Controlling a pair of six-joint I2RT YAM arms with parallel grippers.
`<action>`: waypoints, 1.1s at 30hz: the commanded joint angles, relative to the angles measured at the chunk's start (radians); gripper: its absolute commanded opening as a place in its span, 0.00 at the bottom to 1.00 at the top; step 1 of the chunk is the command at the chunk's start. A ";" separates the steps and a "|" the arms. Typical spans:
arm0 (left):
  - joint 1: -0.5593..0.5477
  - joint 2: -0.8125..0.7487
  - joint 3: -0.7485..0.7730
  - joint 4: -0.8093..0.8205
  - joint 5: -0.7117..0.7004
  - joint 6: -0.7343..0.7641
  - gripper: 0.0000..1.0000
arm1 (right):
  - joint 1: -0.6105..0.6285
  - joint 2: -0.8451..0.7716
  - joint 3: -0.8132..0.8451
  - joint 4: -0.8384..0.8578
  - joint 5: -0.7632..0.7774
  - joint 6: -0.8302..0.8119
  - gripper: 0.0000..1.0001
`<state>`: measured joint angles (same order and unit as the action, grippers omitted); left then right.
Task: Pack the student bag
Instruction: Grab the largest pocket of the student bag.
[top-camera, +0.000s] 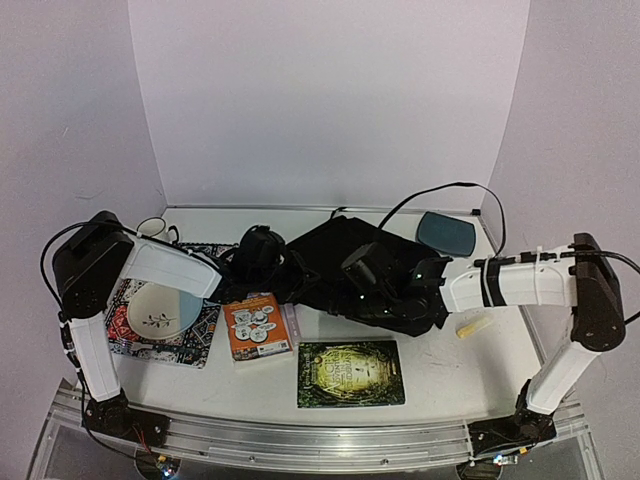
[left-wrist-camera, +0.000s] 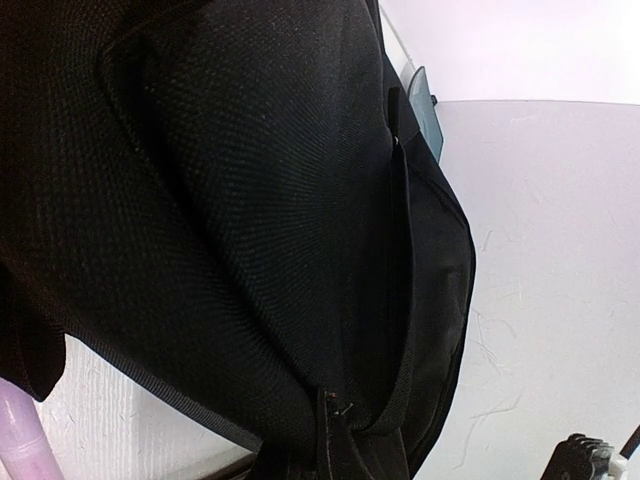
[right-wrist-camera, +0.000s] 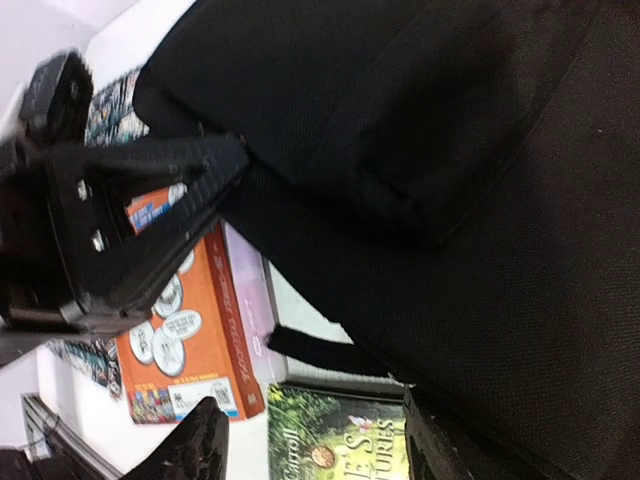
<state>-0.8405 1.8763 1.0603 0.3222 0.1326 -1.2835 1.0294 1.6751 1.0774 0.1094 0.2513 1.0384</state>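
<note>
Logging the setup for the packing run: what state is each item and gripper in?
student bag: lying on the table, no opening showing.
left gripper: shut, tips at the bag's edge.
right gripper: open, holding nothing.
green book: closed, lying flat.
orange box: closed, lying flat.
plate: empty, right way up.
mug: upright.

The student bag (top-camera: 370, 275) blocks desk (top-camera: 450, 375) centre. An orange box (top-camera: 258, 328) and green book (top-camera: 350, 372) crowd its front. Right front lies open.

Green book (right-wrist-camera: 335, 440) cover: "arroll", "E'S", "TURES" legible; other print unreadable.
</note>
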 joint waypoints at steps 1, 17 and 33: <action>-0.023 -0.065 0.053 0.053 0.009 0.003 0.00 | -0.002 0.023 0.036 -0.037 0.125 0.099 0.63; -0.048 -0.095 0.060 0.052 -0.019 0.036 0.00 | -0.003 0.077 0.050 -0.069 0.240 0.128 0.42; -0.041 -0.087 0.083 0.052 -0.059 0.078 0.00 | -0.003 0.024 0.015 -0.077 0.185 0.065 0.00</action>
<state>-0.8711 1.8467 1.0709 0.3128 0.0678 -1.2440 1.0326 1.7351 1.0985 0.0590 0.4331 1.1341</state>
